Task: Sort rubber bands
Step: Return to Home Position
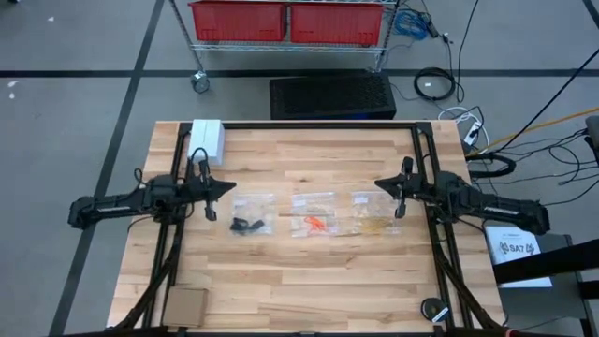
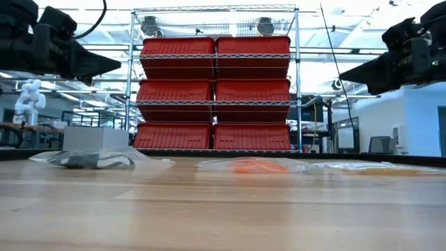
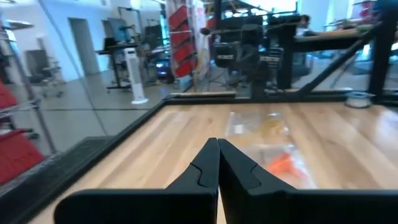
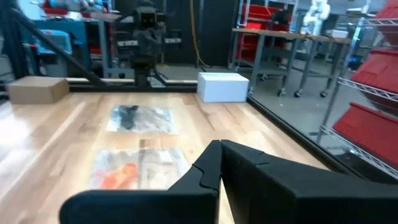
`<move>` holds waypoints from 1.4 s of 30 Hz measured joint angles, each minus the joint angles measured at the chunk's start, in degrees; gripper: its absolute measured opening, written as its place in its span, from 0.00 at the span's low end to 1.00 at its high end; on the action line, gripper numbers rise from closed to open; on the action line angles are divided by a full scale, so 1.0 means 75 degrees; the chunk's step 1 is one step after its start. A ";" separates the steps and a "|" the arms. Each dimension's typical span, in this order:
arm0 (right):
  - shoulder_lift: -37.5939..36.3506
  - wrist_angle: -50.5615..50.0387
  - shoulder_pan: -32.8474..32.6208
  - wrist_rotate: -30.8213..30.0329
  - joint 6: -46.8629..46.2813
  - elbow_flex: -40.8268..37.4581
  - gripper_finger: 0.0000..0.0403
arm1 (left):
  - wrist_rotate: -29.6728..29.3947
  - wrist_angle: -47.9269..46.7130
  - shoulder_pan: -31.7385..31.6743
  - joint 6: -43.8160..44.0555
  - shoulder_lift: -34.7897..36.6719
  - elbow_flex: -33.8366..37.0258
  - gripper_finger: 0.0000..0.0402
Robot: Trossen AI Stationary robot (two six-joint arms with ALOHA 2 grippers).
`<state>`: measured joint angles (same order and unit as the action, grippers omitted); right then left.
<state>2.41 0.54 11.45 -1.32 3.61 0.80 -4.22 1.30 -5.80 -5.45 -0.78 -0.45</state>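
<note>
Three clear zip bags lie flat in a row at the table's middle. The left one holds black rubber bands, the middle one orange rubber bands, the right one pale tan rubber bands. My left gripper hovers level above the table, left of the black-band bag, shut and empty. My right gripper hovers level, its tips above the back edge of the tan-band bag, also shut and empty. In the low view both grippers hang well above the bags.
A white box stands at the table's far left. A flat brown box lies at the near left corner and a small roll at the near right. Black frame rails edge the table. Bare wood lies near the front edge.
</note>
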 joint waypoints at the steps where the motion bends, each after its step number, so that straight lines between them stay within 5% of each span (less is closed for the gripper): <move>1: 0.0049 -0.0003 0.0054 0.0018 0.0013 0.0000 0.00 | -0.0028 0.0003 -0.0085 -0.0077 -0.0005 0.0000 0.01; 13: 0.0187 0.0011 0.0278 -0.0006 0.0379 0.0003 0.00 | -0.0133 0.0015 -0.0486 -0.0119 -0.0034 0.0003 0.05; 22: 0.0187 0.0011 0.0278 -0.0003 -0.0961 0.0006 0.00 | -0.0151 0.0012 -0.0481 -0.0128 -0.0031 0.0003 0.05; 42: 0.0187 0.0011 0.0276 -0.0003 -0.0993 0.0009 0.00 | -0.0156 0.0010 -0.0481 -0.0134 -0.0031 0.0006 0.05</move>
<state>3.81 0.62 13.52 -1.34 -3.84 0.86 -5.39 1.38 -9.41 -6.46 -1.02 -0.40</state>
